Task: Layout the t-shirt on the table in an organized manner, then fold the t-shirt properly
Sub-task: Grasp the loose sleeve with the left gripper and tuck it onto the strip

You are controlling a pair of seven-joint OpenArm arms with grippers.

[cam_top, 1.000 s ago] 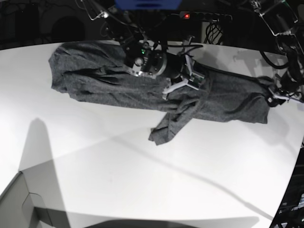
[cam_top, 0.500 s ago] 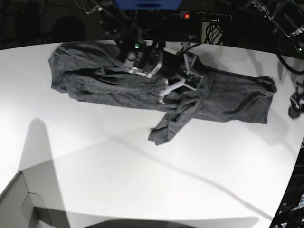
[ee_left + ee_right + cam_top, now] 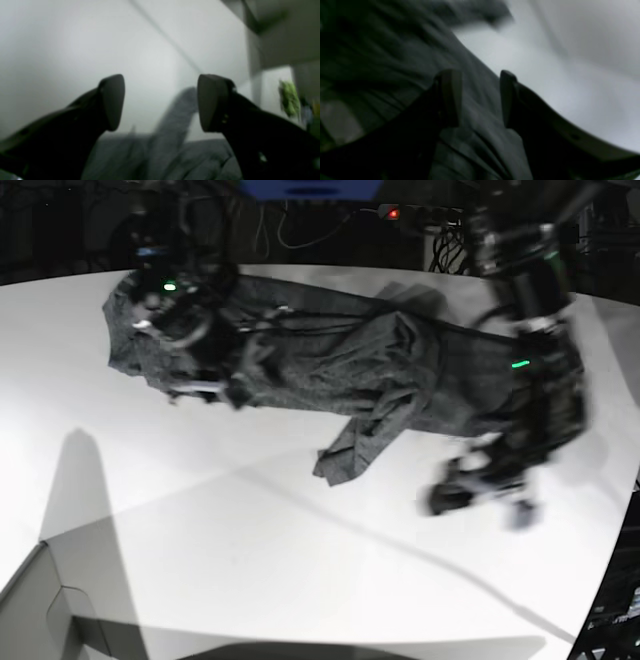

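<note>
**Shirt bunched in a band; both claws empty between grasps**

One t-shirt [image 3: 330, 365] is seen, lying as a rumpled band across the far part of the table [image 3: 300, 570], with one loose flap trailing toward the near side. It is neither spread flat nor folded, so the laying-out step is judged to be in hand.

Two arms are counted. The left gripper [image 3: 480, 490] is held over bare tabletop just beside the shirt's near edge; in the left wrist view its jaws are seen well apart with nothing between them. The right gripper [image 3: 205, 388] is placed over the other end of the cloth; its jaws are seen apart and empty in the right wrist view, above wrinkled fabric.

For the next move, fresh grasps on two edges or corners would be called for, so that the band can be drawn open. One grey box corner [image 3: 50, 610] is also seen at the near edge.
</note>
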